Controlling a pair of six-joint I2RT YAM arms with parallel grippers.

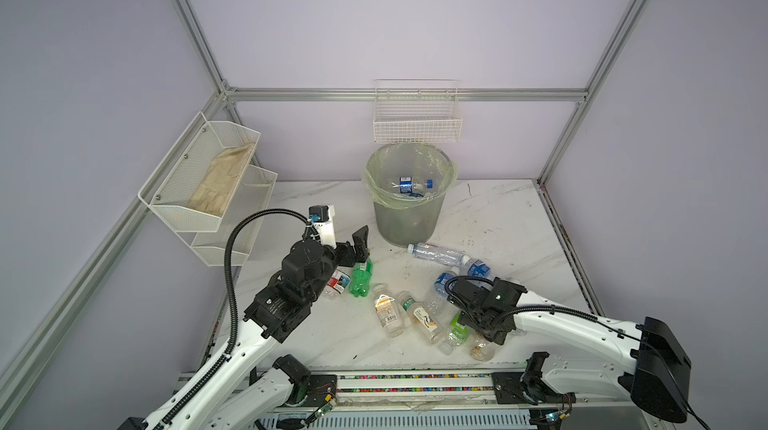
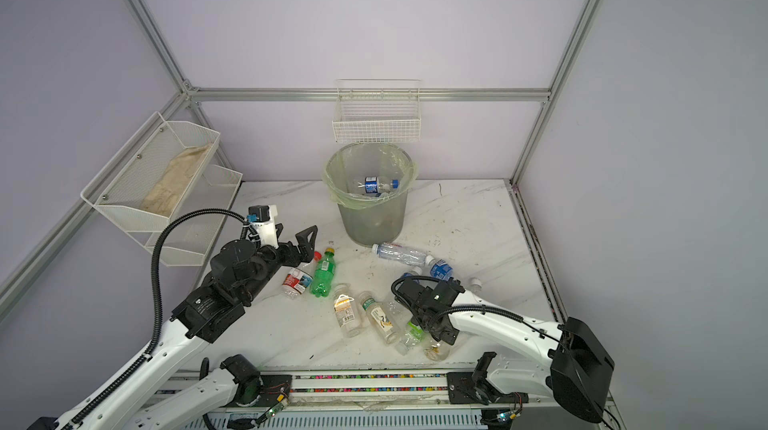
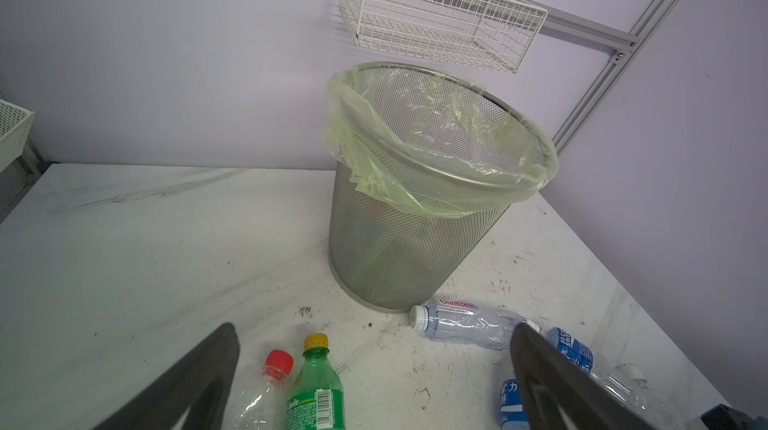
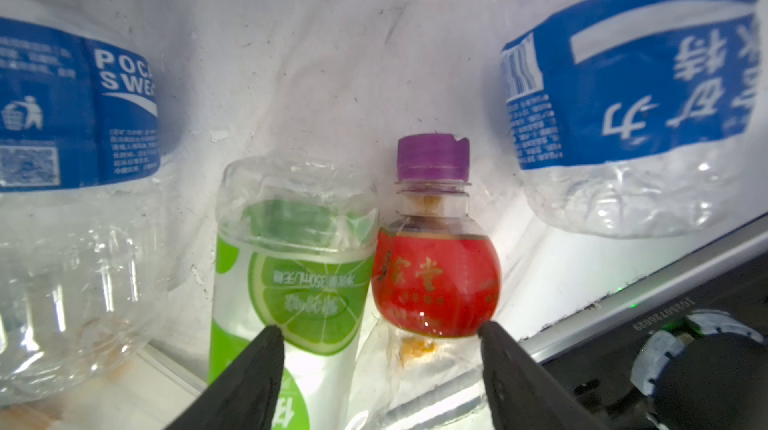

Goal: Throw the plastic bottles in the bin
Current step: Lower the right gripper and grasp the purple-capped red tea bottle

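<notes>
**Straddling two small bottles**

Holding the right gripper (image 4: pixel 380 328) with jaws parted over a lime-label bottle (image 4: pixel 291 266) and a purple-capped red bottle (image 4: pixel 434 278), lying side by side and touching. Showing a Pocari Sweat bottle (image 4: pixel 79 103) and another blue-label bottle (image 4: pixel 631 87) lying either side of that pair on the white table (image 4: pixel 316 54).

The lime-label bottle (image 4: pixel 291 274) is cut off by the right wrist view's edge.
</notes>
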